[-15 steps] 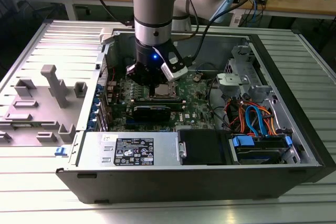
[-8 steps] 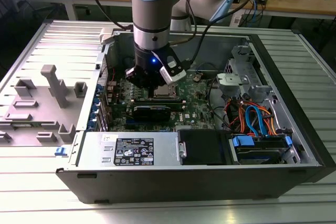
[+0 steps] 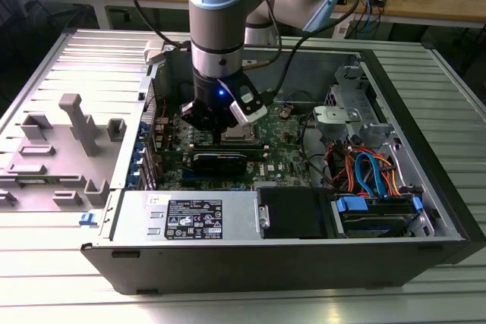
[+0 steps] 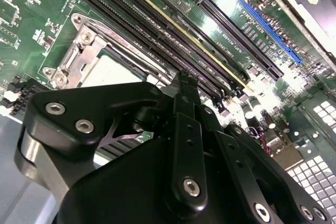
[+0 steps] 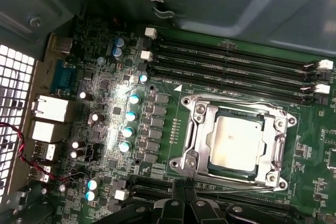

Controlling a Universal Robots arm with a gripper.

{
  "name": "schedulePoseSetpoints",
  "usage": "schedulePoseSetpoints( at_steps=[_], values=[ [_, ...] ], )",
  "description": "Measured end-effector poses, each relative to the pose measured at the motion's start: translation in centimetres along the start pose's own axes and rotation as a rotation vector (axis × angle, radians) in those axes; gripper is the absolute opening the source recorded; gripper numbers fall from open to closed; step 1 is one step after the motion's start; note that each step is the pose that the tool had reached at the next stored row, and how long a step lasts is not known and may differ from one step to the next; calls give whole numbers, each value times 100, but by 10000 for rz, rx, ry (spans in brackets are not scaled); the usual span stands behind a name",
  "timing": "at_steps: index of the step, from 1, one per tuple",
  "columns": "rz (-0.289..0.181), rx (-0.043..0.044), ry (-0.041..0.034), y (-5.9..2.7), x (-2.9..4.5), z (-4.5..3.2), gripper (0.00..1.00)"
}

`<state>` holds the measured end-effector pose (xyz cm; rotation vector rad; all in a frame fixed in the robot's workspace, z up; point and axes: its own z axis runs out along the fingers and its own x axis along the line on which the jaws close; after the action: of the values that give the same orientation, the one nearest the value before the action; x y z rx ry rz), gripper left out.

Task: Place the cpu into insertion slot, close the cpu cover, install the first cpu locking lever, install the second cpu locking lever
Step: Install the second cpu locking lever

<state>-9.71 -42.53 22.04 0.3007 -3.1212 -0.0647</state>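
Note:
The cpu (image 5: 239, 142), a flat square with a silver top, lies in its socket on the green motherboard; the exterior view shows it as the cpu (image 3: 241, 133), and the second wrist view as the cpu (image 4: 113, 72). The cpu cover (image 5: 202, 129), a silver frame with a square window, lies flat around it, also visible as the cpu cover (image 4: 79, 56). Thin metal levers run along two sides of the frame. My gripper (image 5: 186, 187) hovers shut beside the socket's edge, just over the memory slots, with nothing between its fingers. It appears as the gripper (image 4: 184, 80) and the gripper (image 3: 222, 136).
Long black memory slots (image 5: 236, 61) flank the socket on both sides. A blue expansion slot (image 4: 262, 30) and a graphics card lie nearby. The case walls (image 3: 425, 111), a drive cage with orange and blue cables (image 3: 364, 172), and the power supply (image 3: 190, 218) hem the board in.

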Motion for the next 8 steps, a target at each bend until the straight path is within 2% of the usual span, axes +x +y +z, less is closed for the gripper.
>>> schedulePoseSetpoints(
  at_steps=[8],
  values=[
    [-102, -3, 2, 2, 12, 23, 11]
  ],
)
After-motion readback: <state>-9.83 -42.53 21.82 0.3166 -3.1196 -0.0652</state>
